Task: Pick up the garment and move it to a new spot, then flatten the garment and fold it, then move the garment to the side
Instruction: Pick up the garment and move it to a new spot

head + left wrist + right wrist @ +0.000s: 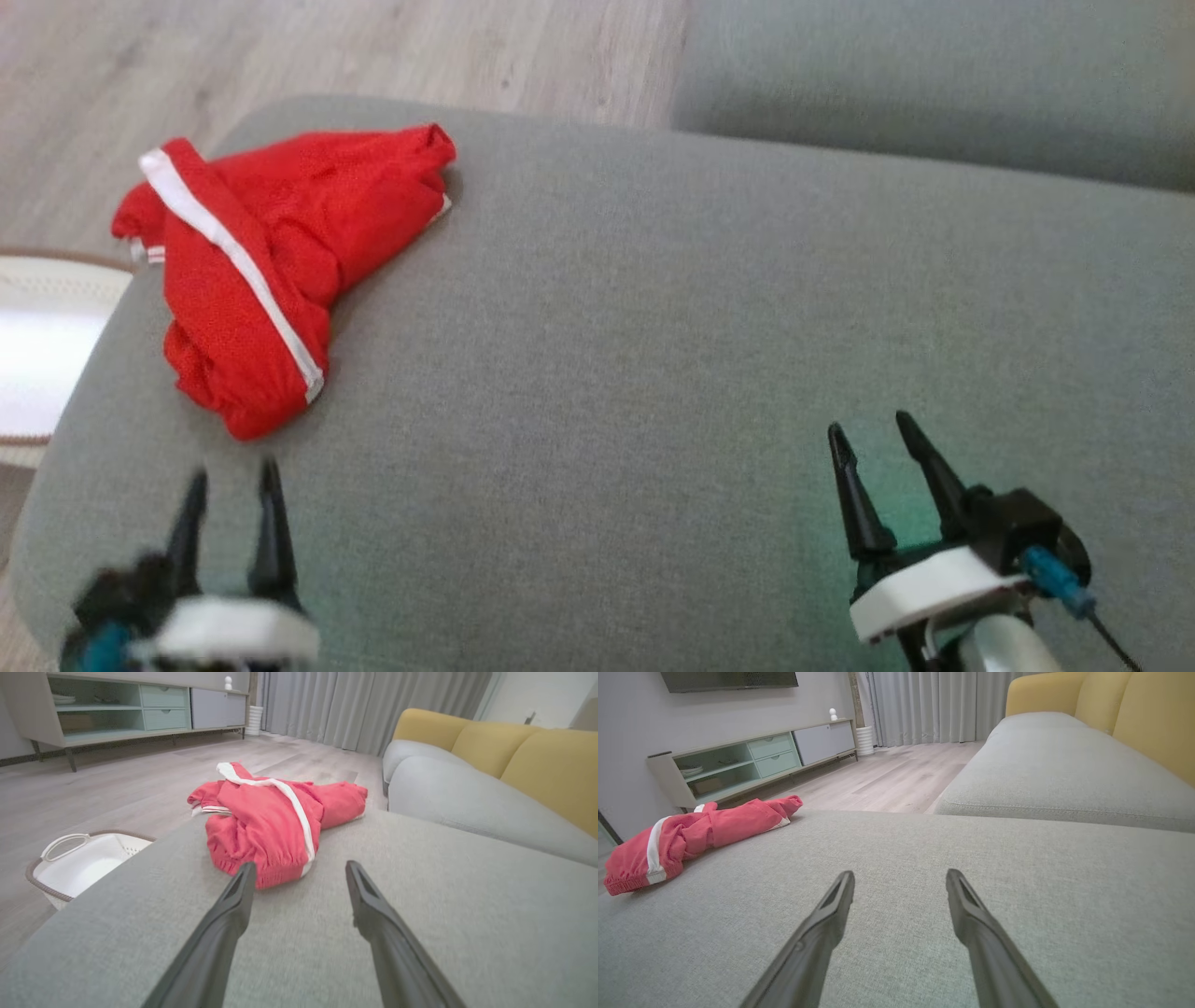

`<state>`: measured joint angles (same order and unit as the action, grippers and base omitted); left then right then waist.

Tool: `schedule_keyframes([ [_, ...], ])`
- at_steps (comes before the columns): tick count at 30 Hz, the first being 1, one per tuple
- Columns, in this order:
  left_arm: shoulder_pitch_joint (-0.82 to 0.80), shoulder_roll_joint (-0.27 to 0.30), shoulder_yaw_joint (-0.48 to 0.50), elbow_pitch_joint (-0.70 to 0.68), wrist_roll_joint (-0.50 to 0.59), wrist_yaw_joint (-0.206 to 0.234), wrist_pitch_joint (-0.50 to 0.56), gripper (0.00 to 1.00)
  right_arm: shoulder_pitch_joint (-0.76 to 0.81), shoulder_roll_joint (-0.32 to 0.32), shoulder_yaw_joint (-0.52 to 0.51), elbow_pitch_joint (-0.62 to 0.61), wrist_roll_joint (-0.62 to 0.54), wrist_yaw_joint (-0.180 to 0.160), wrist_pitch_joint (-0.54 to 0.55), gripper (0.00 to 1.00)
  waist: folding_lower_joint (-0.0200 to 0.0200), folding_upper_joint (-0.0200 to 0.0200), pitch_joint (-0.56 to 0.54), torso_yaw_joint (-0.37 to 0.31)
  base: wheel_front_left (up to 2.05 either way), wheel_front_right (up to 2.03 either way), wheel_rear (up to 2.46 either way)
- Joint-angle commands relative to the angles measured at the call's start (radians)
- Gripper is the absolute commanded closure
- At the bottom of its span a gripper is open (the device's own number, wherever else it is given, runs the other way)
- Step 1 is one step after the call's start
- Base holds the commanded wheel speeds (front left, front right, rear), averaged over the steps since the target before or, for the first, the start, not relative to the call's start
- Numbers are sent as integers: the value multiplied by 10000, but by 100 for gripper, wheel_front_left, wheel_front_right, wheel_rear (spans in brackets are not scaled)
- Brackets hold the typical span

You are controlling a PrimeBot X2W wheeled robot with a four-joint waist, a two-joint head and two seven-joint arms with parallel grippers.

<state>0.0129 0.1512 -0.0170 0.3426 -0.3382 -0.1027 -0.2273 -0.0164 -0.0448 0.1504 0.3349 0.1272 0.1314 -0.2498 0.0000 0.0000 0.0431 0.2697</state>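
Well, both arms are hanging over the grey cushion with nothing in them. The left claw is spreading its fingers wide and pointing at the garment, near its closest hem but not touching it. The right claw is gaping just as wide, well apart from the cloth and over bare fabric.

The garment, red with a white stripe, is lying bunched at the cushion's far left corner, and one fold is drooping over the edge above the floor.

That corner is looking like the danger. A shallow pinch may be catching only the top layer, so the rest could unroll and slide off, perhaps into the white basket sitting just below. A push that comes before the fingers close could also be nudging the heap over the rim. The slick mesh may slip too.

As for writing, no brand or label is showing on anything.
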Motion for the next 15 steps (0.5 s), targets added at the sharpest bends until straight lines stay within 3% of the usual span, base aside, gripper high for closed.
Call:
schedule_keyframes([
  [1,-1127,301,540,-527,-166,19,198,0,-606,-200,156,-396,-107,-7,-120,0,0,0,559,-99,0,0,0],
  [8,-3041,570,850,-527,-714,341,1702,0,-863,-810,38,-635,-221,-7,-120,0,0,0,1819,-135,0,0,0],
  [15,-4621,717,847,962,-763,979,2950,0,-856,-1575,-146,-874,-260,-7,-120,0,0,0,2625,-162,0,0,0],
])
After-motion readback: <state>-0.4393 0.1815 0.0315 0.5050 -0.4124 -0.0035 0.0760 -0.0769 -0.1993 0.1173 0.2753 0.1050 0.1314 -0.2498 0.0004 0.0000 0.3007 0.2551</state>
